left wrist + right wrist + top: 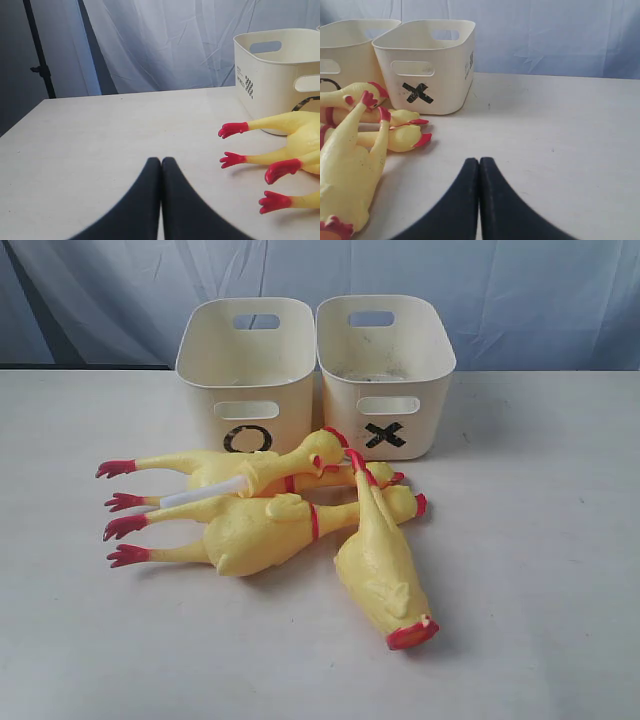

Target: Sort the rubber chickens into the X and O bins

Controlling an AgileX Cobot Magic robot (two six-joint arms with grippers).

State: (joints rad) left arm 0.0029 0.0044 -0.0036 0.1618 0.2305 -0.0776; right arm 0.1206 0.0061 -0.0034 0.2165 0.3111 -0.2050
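Observation:
Four yellow rubber chickens lie piled on the table in front of the bins. One fat chicken (250,535) lies with its red feet to the left. The other fat one (383,570) points its feet at the bins. Two slimmer ones (260,472) (350,478) lie behind them, partly covered. The cream O bin (245,375) stands left of the X bin (385,375), side by side. My left gripper (161,160) is shut and empty, left of the chickens' feet (233,129). My right gripper (479,160) is shut and empty, right of the pile (350,155) and the X bin (427,65). Neither gripper shows in the exterior view.
The white table (540,540) stretches bare to the left, right and front of the pile. A blue-white curtain (520,290) hangs behind the bins. A dark stand (40,55) rises beyond the table's far left edge.

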